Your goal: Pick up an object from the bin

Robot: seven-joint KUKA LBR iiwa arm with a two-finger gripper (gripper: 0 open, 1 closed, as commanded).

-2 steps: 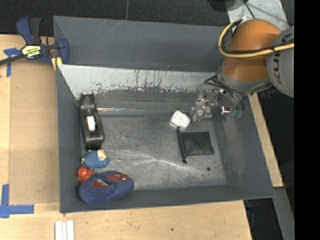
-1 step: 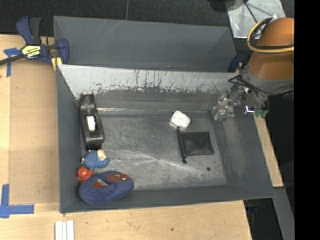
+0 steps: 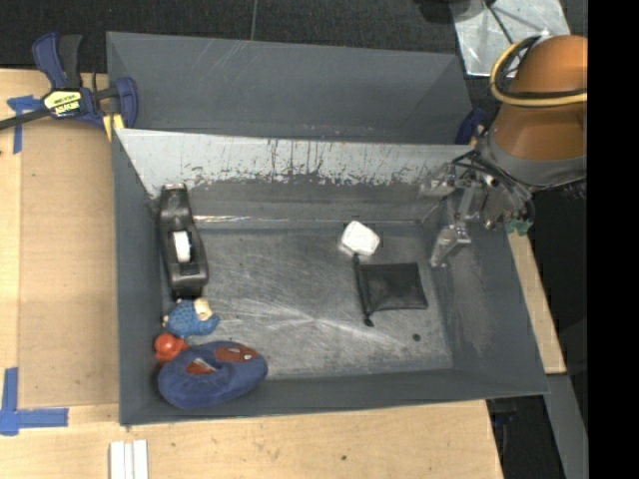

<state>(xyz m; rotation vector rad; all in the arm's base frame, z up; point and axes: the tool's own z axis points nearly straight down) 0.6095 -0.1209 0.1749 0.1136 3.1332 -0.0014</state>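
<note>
- Gripper (image 3: 449,247): hangs low at the right end of the bin (image 3: 300,98), close to the right wall. Nothing is seen held in it. Whether it is open or closed cannot be told.
- Black flat square, cloth or pad (image 3: 391,287): lies flat on the floor just left of and below the gripper. It is the nearest item and the likely candidate, though its flatness would probably make it awkward to pinch.
- White crumpled lump (image 3: 359,239): touches or nearly touches the black square's upper left corner, near the gripper. It stands proud of the floor, so it is judged the easier grasp.
- Black tape dispenser (image 3: 181,242): lies along the left wall, well apart from the gripper.
- Small blue-and-yellow toy (image 3: 190,319), red ball (image 3: 168,346) and blue plush (image 3: 212,373): clustered in the near left corner, touching or almost so. They are the farthest items from the gripper.
</note>
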